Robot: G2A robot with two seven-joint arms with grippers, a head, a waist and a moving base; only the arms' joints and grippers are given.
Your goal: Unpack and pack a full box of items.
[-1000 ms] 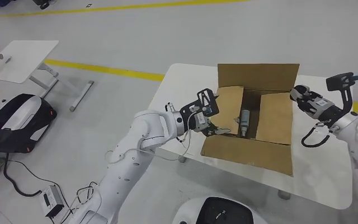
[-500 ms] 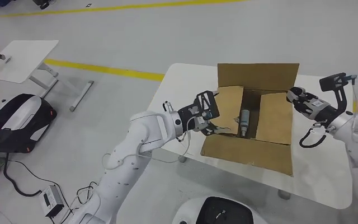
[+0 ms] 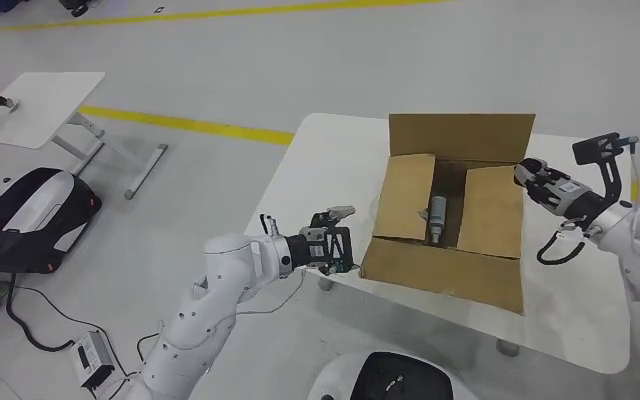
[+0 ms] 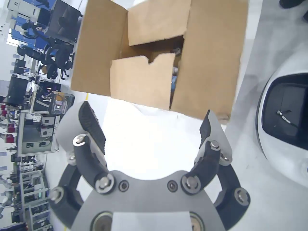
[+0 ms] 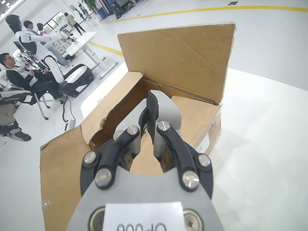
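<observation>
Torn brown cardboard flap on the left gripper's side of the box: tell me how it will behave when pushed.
The torn brown cardboard flap looks thin, so it probably hinges at its fold rather than resisting. Its ragged notch may tear further. It stands half-open, so it may spring back.

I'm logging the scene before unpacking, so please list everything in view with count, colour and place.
cardboard box: one, brown, flaps open, on the table.
bottle: one, grey-white, inside the box.
table: one, white, under the box.
small table: one, white, far across the floor.
floor lines: two, yellow, beyond the table.
machine: one, black and white, on the floor.
left gripper: one, black fingers, open, at the table edge, apart from the box.
right gripper: one, black fingers, shut, above the box's opposite side.
</observation>
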